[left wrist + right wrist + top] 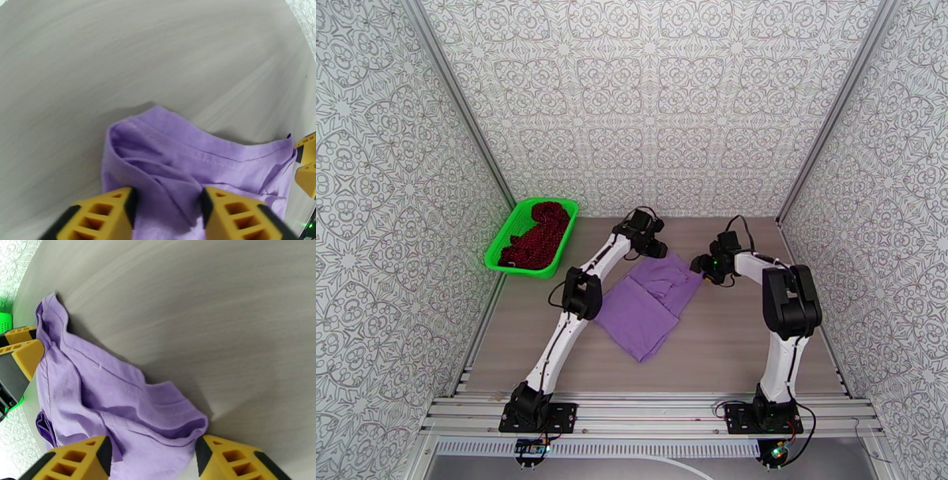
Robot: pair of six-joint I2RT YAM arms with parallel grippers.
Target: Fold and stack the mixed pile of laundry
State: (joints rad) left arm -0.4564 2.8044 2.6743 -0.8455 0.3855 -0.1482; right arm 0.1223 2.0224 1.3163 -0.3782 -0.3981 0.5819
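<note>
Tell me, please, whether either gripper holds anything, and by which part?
Nothing yet: left gripper and right gripper each straddle the shirt at its far end, jaws apart.

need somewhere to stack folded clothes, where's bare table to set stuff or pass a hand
Bare table lies between the purple T-shirt and the right arm, down to the front rail. Another patch sits on the near side of the green basket, left of the left arm. Crowded: the shirt's far edge, around the left hand and right hand.

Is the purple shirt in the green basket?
No, the shirt lies on the table; the basket holds the red garment.
</note>
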